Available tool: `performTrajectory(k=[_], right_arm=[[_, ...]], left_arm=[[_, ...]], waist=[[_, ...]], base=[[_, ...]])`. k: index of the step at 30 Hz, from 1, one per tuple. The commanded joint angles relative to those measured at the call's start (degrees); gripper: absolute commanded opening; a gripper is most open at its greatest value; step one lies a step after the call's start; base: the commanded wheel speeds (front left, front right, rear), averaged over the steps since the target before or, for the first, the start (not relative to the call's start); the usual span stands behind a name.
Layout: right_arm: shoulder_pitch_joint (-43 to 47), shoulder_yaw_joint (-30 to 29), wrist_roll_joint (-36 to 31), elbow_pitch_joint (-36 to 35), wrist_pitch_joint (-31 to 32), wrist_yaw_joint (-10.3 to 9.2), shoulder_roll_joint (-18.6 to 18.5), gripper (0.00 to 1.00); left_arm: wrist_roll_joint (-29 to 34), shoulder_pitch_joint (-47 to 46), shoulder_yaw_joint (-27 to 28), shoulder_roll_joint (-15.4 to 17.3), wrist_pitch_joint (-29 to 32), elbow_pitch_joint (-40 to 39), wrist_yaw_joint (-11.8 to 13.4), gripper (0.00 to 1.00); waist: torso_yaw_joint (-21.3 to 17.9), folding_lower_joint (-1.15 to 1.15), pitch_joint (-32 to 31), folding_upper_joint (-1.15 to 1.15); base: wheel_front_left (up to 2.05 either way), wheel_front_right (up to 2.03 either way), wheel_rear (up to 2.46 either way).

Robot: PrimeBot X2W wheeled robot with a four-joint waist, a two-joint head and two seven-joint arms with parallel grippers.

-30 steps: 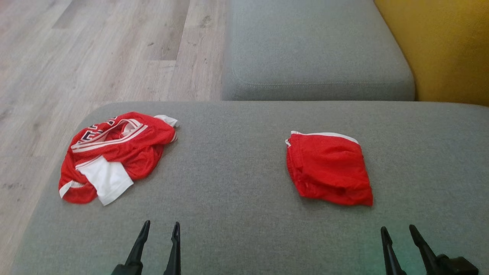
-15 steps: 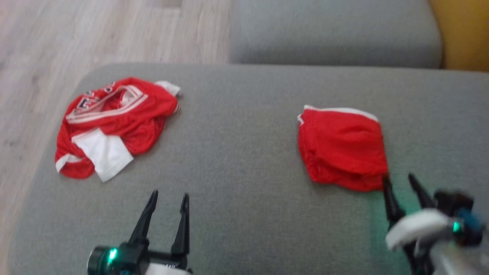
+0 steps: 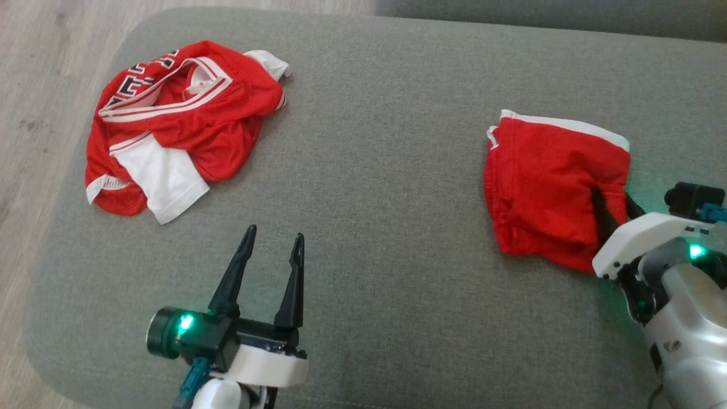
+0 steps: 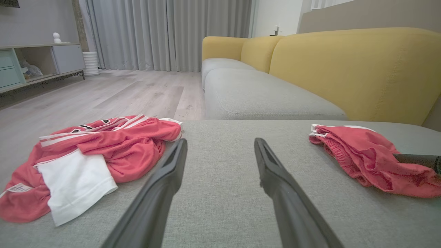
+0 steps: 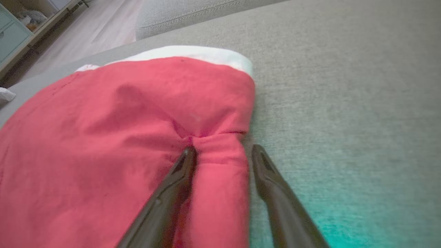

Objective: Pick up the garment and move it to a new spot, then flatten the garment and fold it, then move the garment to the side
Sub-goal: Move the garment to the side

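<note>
While looking down on the grey cushion (image 3: 386, 170), found a crumpled jersey (image 3: 187, 113) at the cushion's left end and folded red shorts (image 3: 545, 182) toward the cushion's right end. Saw the left gripper (image 3: 274, 232) spread and empty above the cushion's near middle. Saw the right gripper (image 5: 223, 148) spread astride the shorts' edge, a ridge of cloth between its fingers, not yet pinched. Judged this the last step, moving the folded shorts aside. Needed next a firm close on that ridge, then a drag along the cushion to the side.
</note>
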Motion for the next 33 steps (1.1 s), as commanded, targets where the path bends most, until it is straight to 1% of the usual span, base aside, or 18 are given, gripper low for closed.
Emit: performTrajectory(k=[1, 4, 6, 8, 11, 12, 14, 18, 21, 26, 28, 29, 30, 31, 33], right_arm=[[-1.13, 2.46, 1.94, -1.11, -0.02, 0.39, -0.44, 0.0], [-1.39, 4.33, 3.25, -1.18, -1.58, 0.39, -2.07, 0.0], [-1.66, 6.04, 3.55, -1.51, -1.8, 0.39, -4.1, 0.0], [-2.15, 8.14, 2.9, -2.02, -1.46, 0.39, -7.05, 0.0], [-3.35, 11.37, 1.26, -2.74, -0.12, 0.39, -12.45, 0.0], [-3.35, 11.37, 1.26, -2.74, -0.12, 0.39, -12.45, 0.0], [-4.31, 12.55, 0.83, -3.44, 0.75, 0.39, -16.17, 0.0], [-6.37, 13.25, 0.68, -4.49, 1.74, 0.39, -23.79, 0.0], [-8.15, 12.86, 0.6, -4.42, 1.69, 0.39, -28.65, 0.0], [-12.11, 11.76, -1.94, -3.13, 1.69, 0.39, -34.11, 0.0], [-13.73, 11.58, -4.37, -2.53, 1.42, 0.39, -35.96, 0.0], [-14.47, 11.53, -5.82, -2.25, 1.16, 0.39, -36.65, 0.21], [-15.17, 11.16, -7.01, -1.74, 0.93, 0.39, -36.99, 0.47], [-15.77, 10.61, -8.11, -1.04, 0.71, 0.39, -37.04, 1.0], [-16.42, 9.47, -9.73, 0.4, 0.4, 0.39, -36.07, 1.0]], left_arm=[[-0.53, -2.12, 1.99, -0.07, -0.3, -1.82, 0.7, 1.0], [-0.39, -1.89, 2.65, -0.07, -0.3, -2.05, 1.16, 1.0], [-0.21, -1.82, 3.04, -0.07, -0.3, -2.4, 1.1, 1.0], [-0.04, -1.88, 3.52, -0.07, -0.3, -2.96, 1.02, 1.0], [0.14, -2.65, 4.19, -0.07, -0.3, -3.78, 0.7, 1.0], [0.14, -2.65, 4.19, -0.07, -0.3, -3.78, 0.7, 1.0], [0.23, -3.79, 4.42, -0.07, -0.3, -4.37, 0.57, 1.0], [0.34, -6.73, 4.07, -0.07, -0.3, -5.8, 0.35, 1.0], [0.92, -9.28, 3.47, -0.07, -0.3, -6.42, -0.2, 1.0], [1.75, -12.87, 3.24, -0.07, -0.3, -6.54, -0.85, 1.0], [1.66, -13.71, 3.01, -0.07, -0.3, -6.27, -1.11, 1.0], [1.58, -14.04, 2.89, -0.07, -0.3, -6.02, -1.25, 1.0], [1.46, -14.3, 2.76, -0.07, -0.3, -5.71, -1.36, 1.0], [1.29, -14.49, 2.63, -0.07, -0.3, -5.36, -1.43, 1.0], [0.95, -14.48, 2.43, -0.07, -0.3, -4.77, -1.38, 1.0]], waist=[[0.19, -0.02, 0.73, 0.0], [-1.17, -0.02, 0.75, 0.0], [-2.61, -0.02, 1.04, 0.0], [-4.49, -0.02, 1.79, 0.0], [-7.34, -0.02, 3.79, 0.0], [-7.34, -0.02, 3.79, 0.0], [-8.92, -0.02, 5.4, 0.0], [-11.16, -0.02, 9.13, 0.0], [-11.94, -0.02, 12.26, 0.0], [-12.33, -0.02, 15.85, 0.0], [-12.17, -0.02, 16.34, 0.0], [-12.07, -0.02, 16.39, 0.0], [-11.93, -0.02, 16.2, 0.0], [-11.77, -0.02, 15.82, 0.0], [-11.5, -0.02, 14.58, 0.0]], base=[[0.0, 0.0, 0.0], [0.0, 0.0, 0.0], [0.0, 0.0, 0.0], [0.0, 0.0, 0.0], [0.0, 0.0, 0.0], [0.0, 0.0, 0.0], [0.0, 0.0, 0.0], [0.0, 0.0, 0.0], [0.0, 0.0, 0.0], [0.0, 0.0, 0.0], [0.0, 0.0, 0.0], [0.0, 0.0, 0.0], [0.0, 0.0, 0.0], [0.0, 0.0, 0.0], [0.0, 0.0, 0.0]])
